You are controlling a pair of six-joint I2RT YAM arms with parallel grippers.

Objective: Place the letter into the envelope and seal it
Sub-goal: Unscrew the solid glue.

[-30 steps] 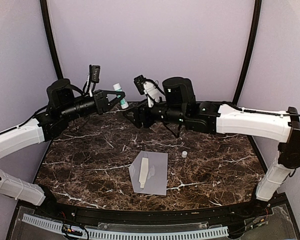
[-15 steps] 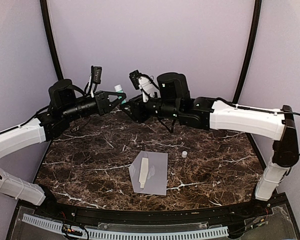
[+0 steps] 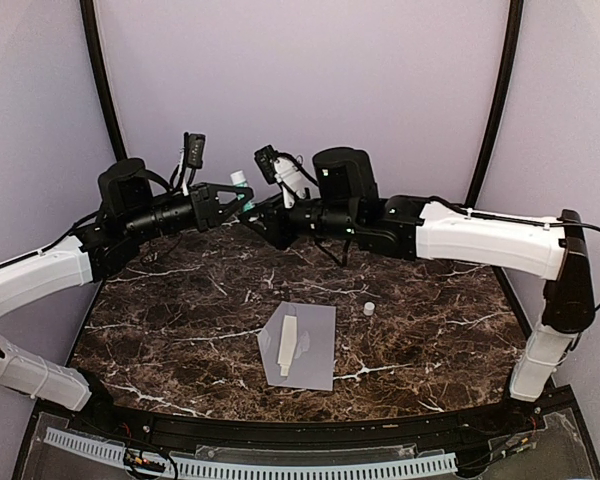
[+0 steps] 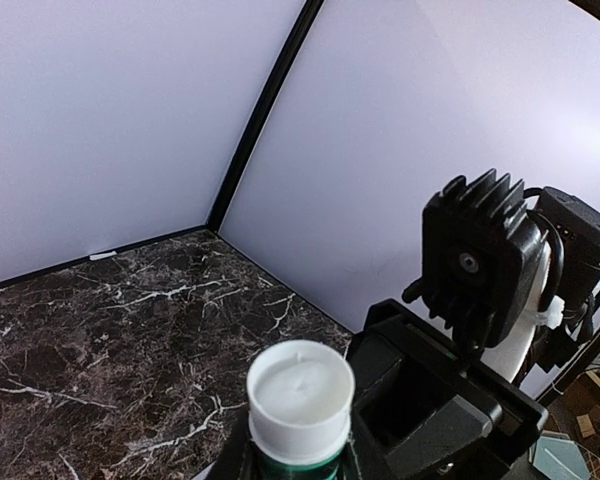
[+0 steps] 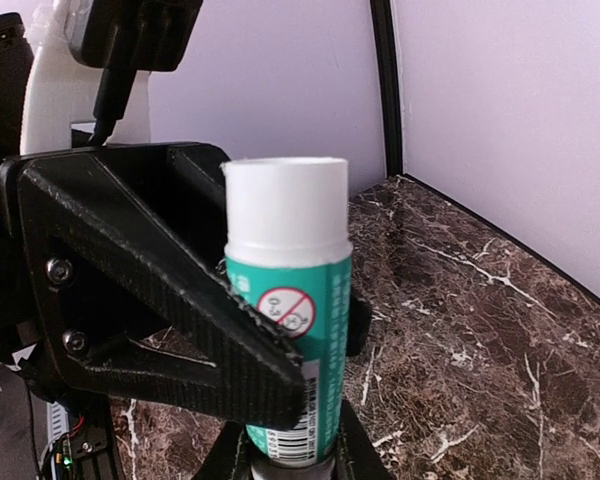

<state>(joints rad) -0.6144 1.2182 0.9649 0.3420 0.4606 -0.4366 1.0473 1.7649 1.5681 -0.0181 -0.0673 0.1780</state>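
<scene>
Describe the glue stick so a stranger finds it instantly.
Look above the rear of the dark marble table. There the left claw holds the glue stick: a small tube with a teal label and white top; nothing else is green.

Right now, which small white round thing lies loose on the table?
The white cap right of the envelope; the other white end tops the glue stick, held in the air.

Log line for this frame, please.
left gripper: holds glue stick | right gripper: on stick base | envelope with letter, cap: on table
</scene>
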